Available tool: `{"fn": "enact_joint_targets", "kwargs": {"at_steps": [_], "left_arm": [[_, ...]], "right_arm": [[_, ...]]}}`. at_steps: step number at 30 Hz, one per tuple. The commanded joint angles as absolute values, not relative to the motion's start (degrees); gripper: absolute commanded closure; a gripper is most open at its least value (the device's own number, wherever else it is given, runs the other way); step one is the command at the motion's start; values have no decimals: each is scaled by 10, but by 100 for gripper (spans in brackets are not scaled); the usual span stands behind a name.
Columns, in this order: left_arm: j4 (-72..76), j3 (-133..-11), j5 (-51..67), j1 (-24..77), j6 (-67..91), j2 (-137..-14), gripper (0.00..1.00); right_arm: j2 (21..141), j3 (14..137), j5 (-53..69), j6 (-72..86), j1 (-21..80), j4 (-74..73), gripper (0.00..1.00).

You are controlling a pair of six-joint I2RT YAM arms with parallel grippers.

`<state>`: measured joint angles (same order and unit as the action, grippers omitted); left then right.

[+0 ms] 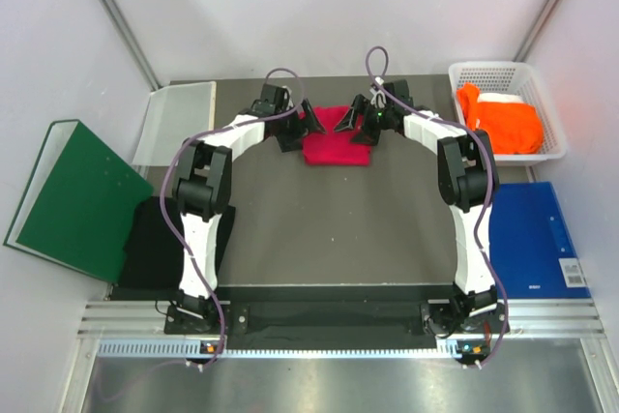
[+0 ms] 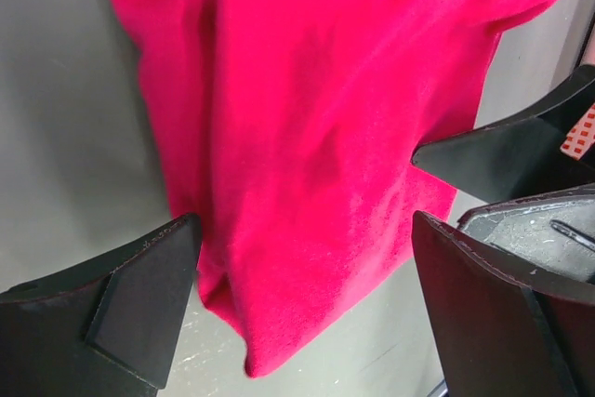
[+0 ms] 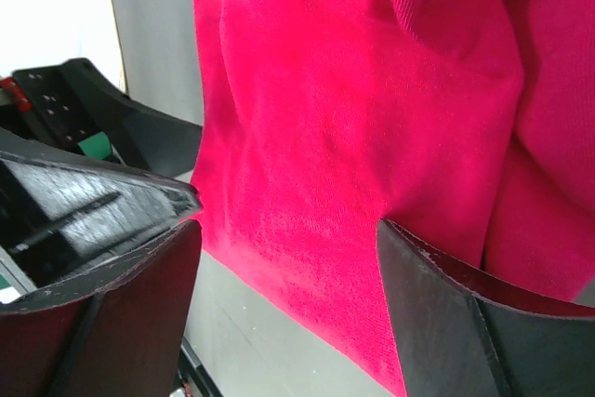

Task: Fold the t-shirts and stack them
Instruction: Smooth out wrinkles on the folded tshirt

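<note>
The crimson-pink t-shirt (image 1: pixel 337 140) lies folded into a small rectangle at the far middle of the grey mat. My left gripper (image 1: pixel 302 128) is at its left edge, and in the left wrist view it (image 2: pixel 307 230) stands open over the cloth (image 2: pixel 316 118), with nothing pinched. At the shirt's right edge my right gripper (image 1: pixel 360 123) is also open (image 3: pixel 288 239), the cloth (image 3: pixel 353 109) lying between its fingers. The bright orange t-shirt (image 1: pixel 501 121) sits bunched in a white basket (image 1: pixel 542 79). A black t-shirt (image 1: pixel 150 244) lies at the mat's left edge.
A dark green binder (image 1: pixel 73 198) lies at the left, partly over the black shirt. A flat blue board (image 1: pixel 535 239) lies at the right, below the basket. A pale tray (image 1: pixel 176 121) stands at the back left. Both arms arch over the mat.
</note>
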<state>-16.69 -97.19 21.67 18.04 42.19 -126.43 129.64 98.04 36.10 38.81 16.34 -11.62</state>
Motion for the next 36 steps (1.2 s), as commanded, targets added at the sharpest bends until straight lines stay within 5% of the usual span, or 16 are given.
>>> {"fn": "enact_joint_targets", "kwargs": {"at_steps": [1,14,25,36], "left_arm": [[-145,-982,227,194,425,-1258,2],[-118,-931,236,200,431,-1209,5],[-117,-878,272,233,431,-1151,18],[-246,-785,240,244,399,-1074,27]], "right_arm": [[1292,999,359,383,164,-108,24],[1294,989,363,380,164,-111,24],[1297,978,363,381,163,-110,25],[1303,978,362,384,163,-111,25]]}}
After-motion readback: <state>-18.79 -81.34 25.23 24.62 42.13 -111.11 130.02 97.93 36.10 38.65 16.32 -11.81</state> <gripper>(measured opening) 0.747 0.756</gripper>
